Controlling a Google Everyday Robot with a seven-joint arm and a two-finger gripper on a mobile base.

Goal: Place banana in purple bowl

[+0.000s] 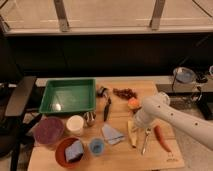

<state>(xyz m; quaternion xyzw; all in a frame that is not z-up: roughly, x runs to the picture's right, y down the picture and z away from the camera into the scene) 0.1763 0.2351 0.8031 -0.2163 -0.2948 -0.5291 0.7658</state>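
The banana (132, 135) is small and pale yellow. It lies on the wooden table right of the middle, pointing front to back. My gripper (136, 123) is at the end of the white arm (170, 117), which reaches in from the right. The gripper sits directly over the banana's far end, and the arm hides the contact. The purple bowl (48, 131) stands at the front left of the table, well away from the gripper, next to a white cup (75, 125).
A green tray (67, 96) is at the back left. A reddish-orange bowl with a blue sponge (70, 150), a small blue cup (96, 146) and a folded cloth (112, 134) lie in front. A round orange fruit (133, 104), a fork (146, 140) and a carrot (161, 137) flank the banana.
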